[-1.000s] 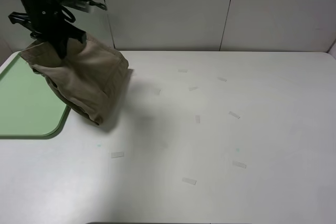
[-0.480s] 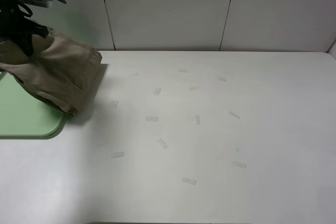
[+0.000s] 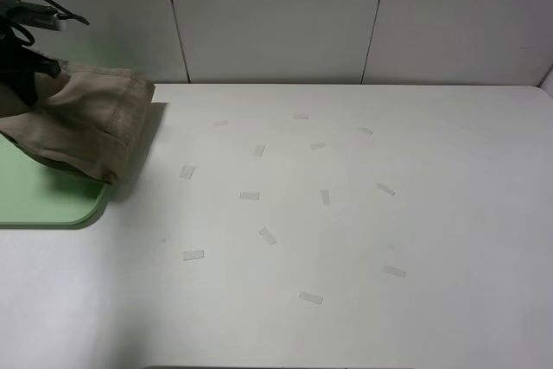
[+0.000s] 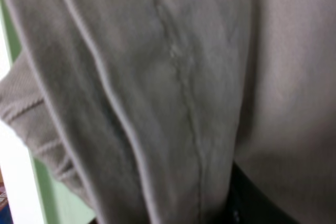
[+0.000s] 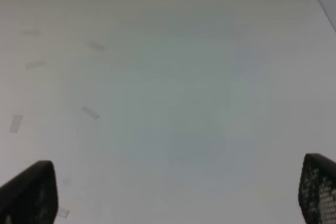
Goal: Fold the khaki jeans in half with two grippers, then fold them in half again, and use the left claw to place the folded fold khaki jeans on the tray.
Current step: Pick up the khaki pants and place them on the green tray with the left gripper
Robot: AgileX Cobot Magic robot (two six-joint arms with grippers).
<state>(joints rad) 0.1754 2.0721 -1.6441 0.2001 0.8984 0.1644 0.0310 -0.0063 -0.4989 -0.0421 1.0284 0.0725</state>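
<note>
Left gripper [image 3: 19, 71] pinching the folded khaki jeans [image 3: 82, 127] above the tray [image 3: 43, 200] at the tabletop's [image 3: 363, 239] far-left corner, right gripper [image 5: 178, 192] spread wide.

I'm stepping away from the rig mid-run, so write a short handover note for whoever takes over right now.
Left pincer: shut on the folded khaki jeans, holding them up at the table's far left.
Right pincer: open, holding nothing, above bare table.
Jeans: bundle hangs over the right end of the tray, one side overhanging the table.
Done: both folds appear finished, jeans carried to the tray.
Left: lower the jeans fully onto the tray, release, withdraw the left arm.
</note>
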